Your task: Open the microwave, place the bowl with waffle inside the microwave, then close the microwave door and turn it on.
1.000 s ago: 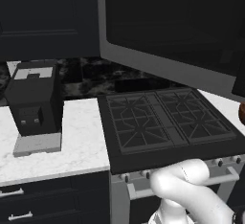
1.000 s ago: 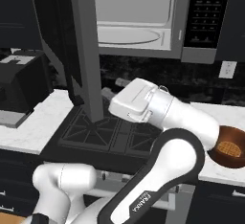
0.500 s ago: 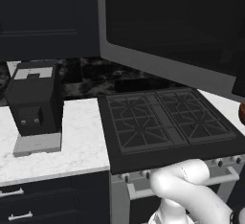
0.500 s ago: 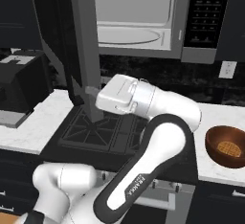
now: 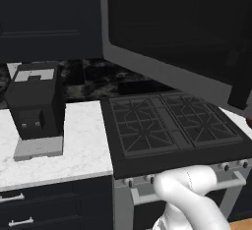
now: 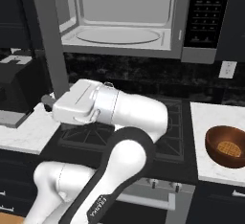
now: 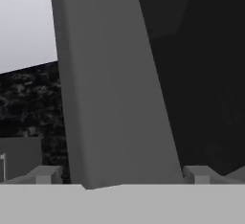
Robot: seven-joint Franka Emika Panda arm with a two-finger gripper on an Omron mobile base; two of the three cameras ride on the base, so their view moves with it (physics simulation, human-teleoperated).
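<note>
The hand point(image 7: 119, 182) stands wide open with nothing in it, its two fingertips point(image 7: 44, 175) spread to either side of the grey lower edge of the microwave door point(image 6: 48, 41). In the right base view the hand sits low beside that edge, over the left side of the stove point(image 6: 177, 122).

The microwave point(image 6: 143, 17) already gapes, with its pale cavity and round turntable point(image 6: 118, 35) in plain sight, but I judge the opening step still under way. The bowl point(image 6: 227, 146) with the waffle point(image 6: 225, 148) rests on the desk point(image 6: 215, 122) to the right of the stove, well apart from the hand and untouched.

The next move, as I see it, calls for pushing the door further open to the left.

The wide-swung door hangs out over the stove's left side, and the arm's own elbow bends between hand and bowl; both could be knocked on the later way to the bowl. A coffee machine point(image 5: 35, 108) stands on the left desk, clear of that path.
</note>
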